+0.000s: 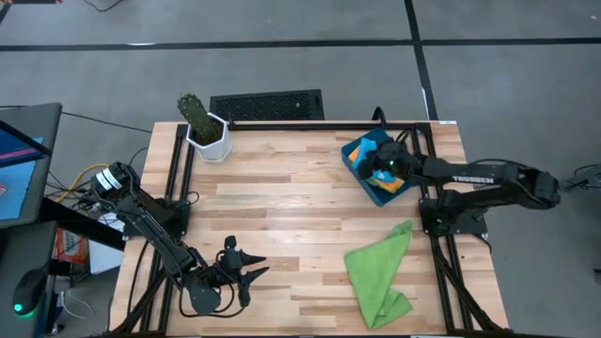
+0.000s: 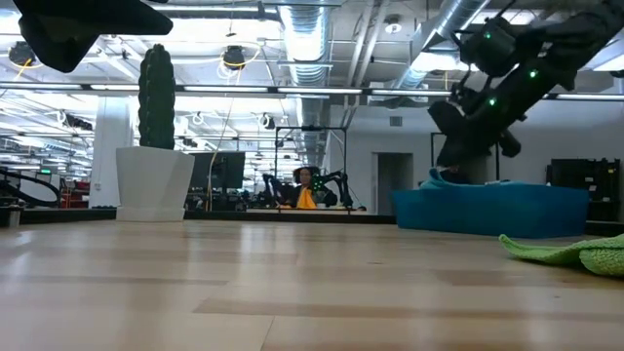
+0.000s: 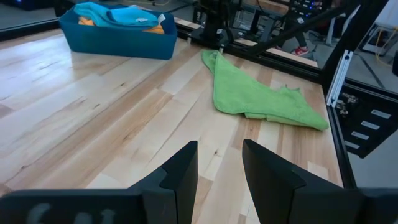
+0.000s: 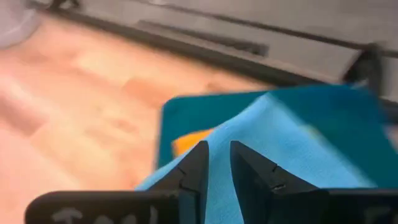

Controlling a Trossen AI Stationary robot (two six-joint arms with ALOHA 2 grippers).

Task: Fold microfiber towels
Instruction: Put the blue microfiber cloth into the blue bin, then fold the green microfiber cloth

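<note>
The bright blue towel (image 4: 292, 143) lies on top of the pile in the dark-blue tray (image 1: 355, 161) at the far right of the table (image 1: 282, 216), and in the right wrist view it rises in a peak between the two dark fingers, which pinch its fabric. The right gripper (image 1: 383, 167) is thus clenched on that blue cloth, reaching over the tray from the arm that stretches in from the right edge. An orange towel (image 4: 189, 142) shows beneath the blue one, just beside the fingers, and an edge of yellow cloth (image 3: 158, 28) peeks out at the tray's side in the left wrist view. One lime green towel (image 1: 380, 272) lies apart from the tray on the bare wood near the right front corner, spread loosely with a tapering point toward the tray and a folded lump at its near end. The left gripper (image 1: 249, 270) hovers low over the front left of the table, well apart from every cloth, its fingers spread with nothing between them. A white pot holding a cactus (image 1: 199, 120) stands at the far left of the table.
</note>
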